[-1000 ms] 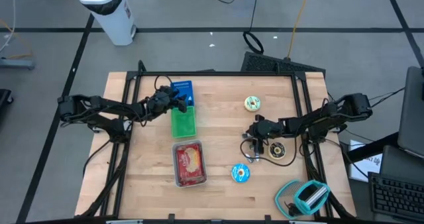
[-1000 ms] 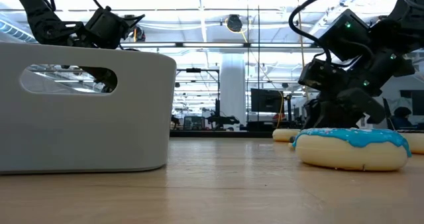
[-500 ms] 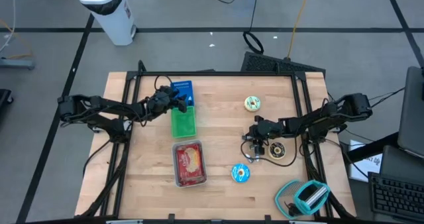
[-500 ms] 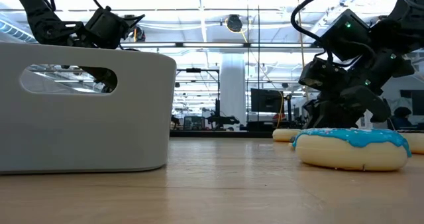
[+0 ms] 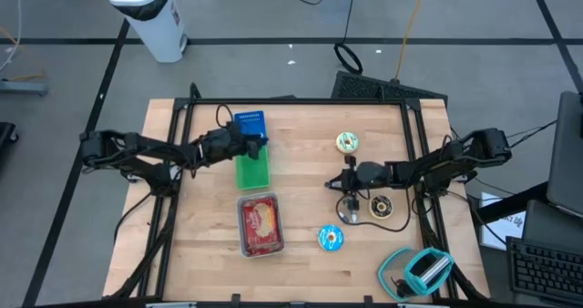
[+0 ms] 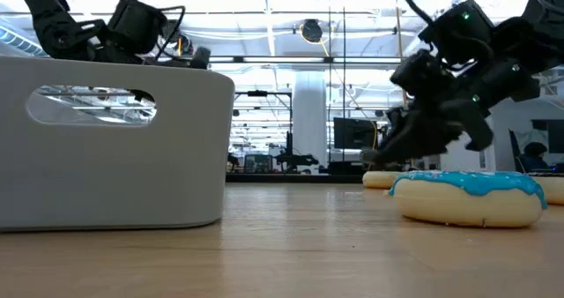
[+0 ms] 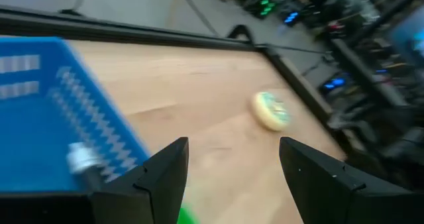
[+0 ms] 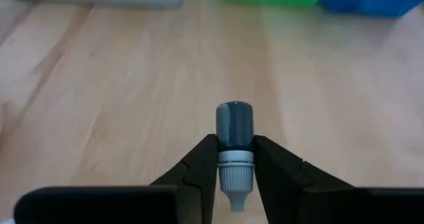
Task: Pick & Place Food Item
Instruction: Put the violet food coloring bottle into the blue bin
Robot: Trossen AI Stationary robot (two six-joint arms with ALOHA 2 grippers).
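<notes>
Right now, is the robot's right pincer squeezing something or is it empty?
Squeezing. In the right wrist view the right pincer is shut on a small grey bottle, both fingers pressed against its sides.

Smooth pale wooden table (image 5: 301, 253), glossy blue-iced donut (image 6: 467, 197), matt grey plastic bin (image 6: 115, 139), ribbed blue plastic basket (image 7: 46, 124)

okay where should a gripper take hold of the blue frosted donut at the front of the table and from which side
Grip the blue-frosted donut across its outer rim, coming straight down from above. It lies flat and alone on the table, so both sides of the ring are likely reachable.
</notes>
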